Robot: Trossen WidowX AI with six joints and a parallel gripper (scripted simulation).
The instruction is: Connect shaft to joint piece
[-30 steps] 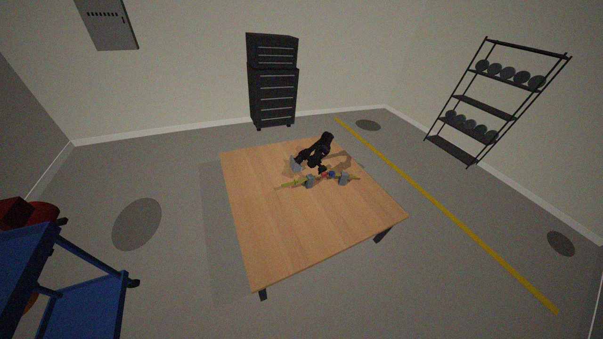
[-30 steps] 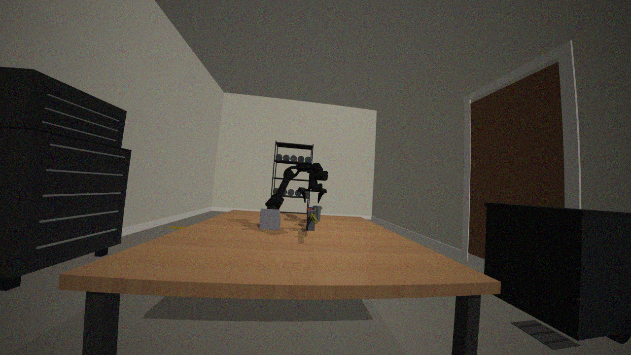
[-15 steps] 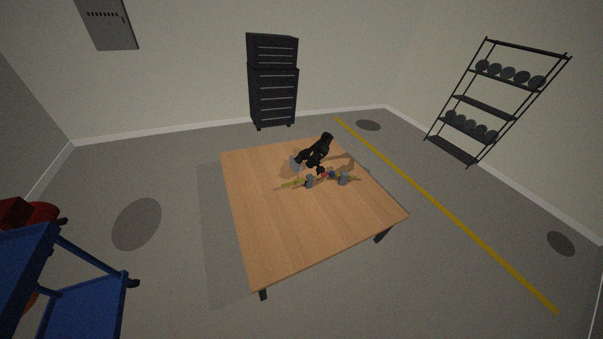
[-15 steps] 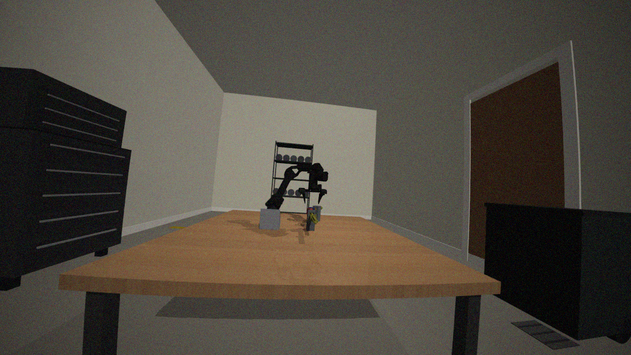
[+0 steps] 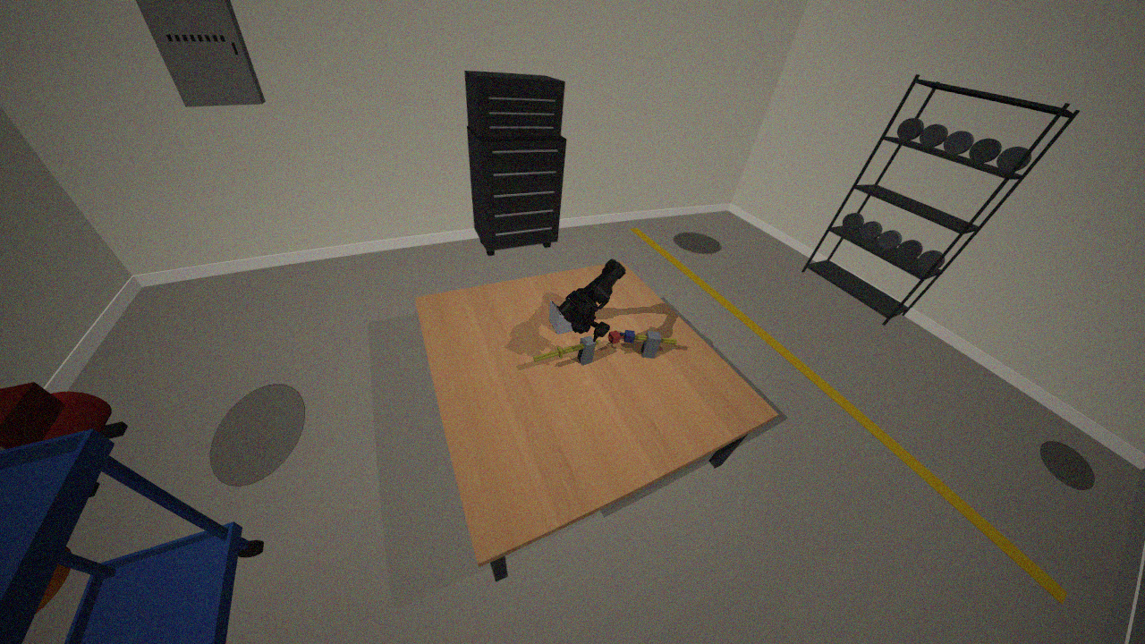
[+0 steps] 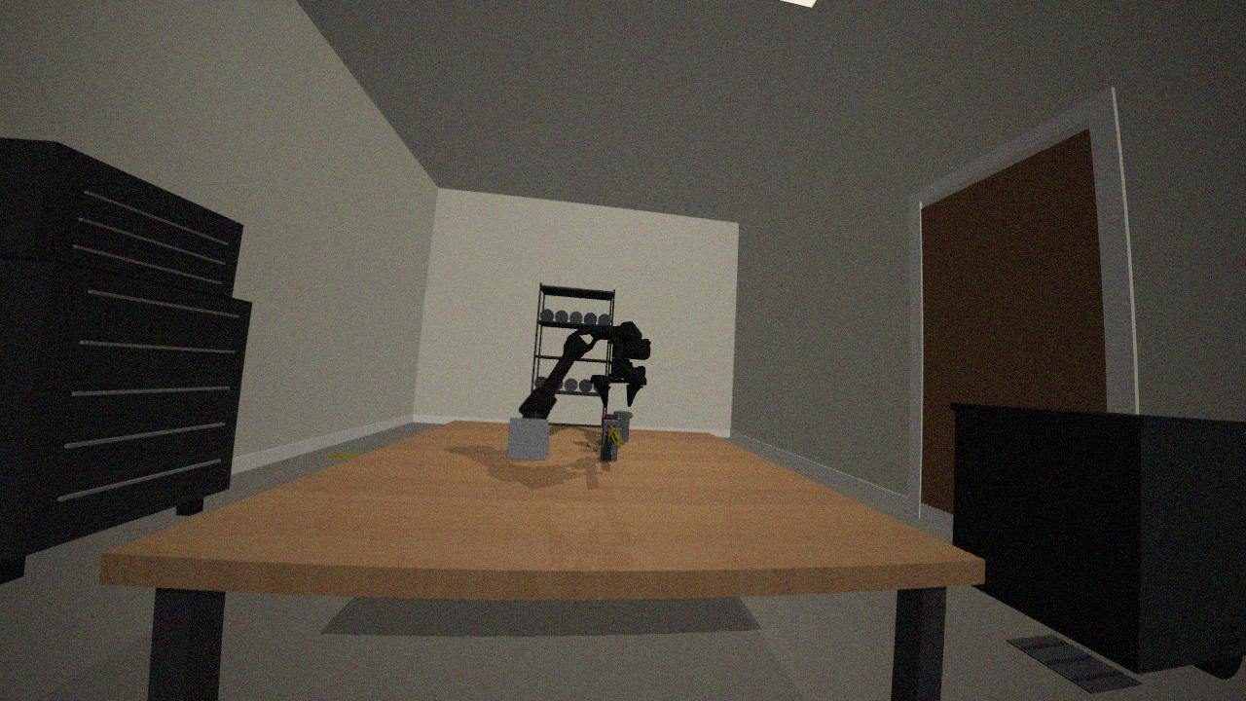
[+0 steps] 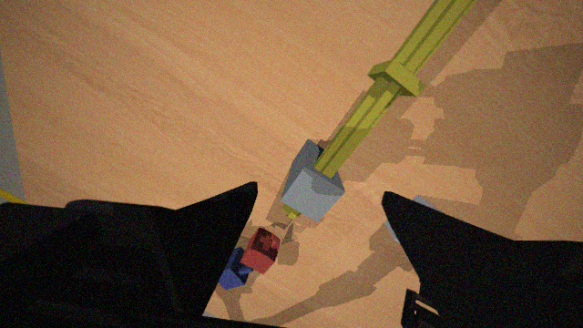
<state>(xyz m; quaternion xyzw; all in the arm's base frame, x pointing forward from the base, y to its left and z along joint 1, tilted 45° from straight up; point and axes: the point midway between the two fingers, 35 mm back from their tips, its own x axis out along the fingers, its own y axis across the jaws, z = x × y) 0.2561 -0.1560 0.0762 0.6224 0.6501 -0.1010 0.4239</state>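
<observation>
The square joint piece is red, hinged to a blue part on the first shaft. The first shaft's grey block stands at the right in the top view. The joint's dark opening faces roughly toward the second shaft; I cannot tell if it is exactly in line. The yellow second shaft runs through its grey block; its tip shows just past the block, apart from the red piece. My gripper is open and empty, above the second block and the joint.
The wooden table carries the arm's grey base beside the shafts. A square collar sits around the second shaft, on the side of its block away from the joint.
</observation>
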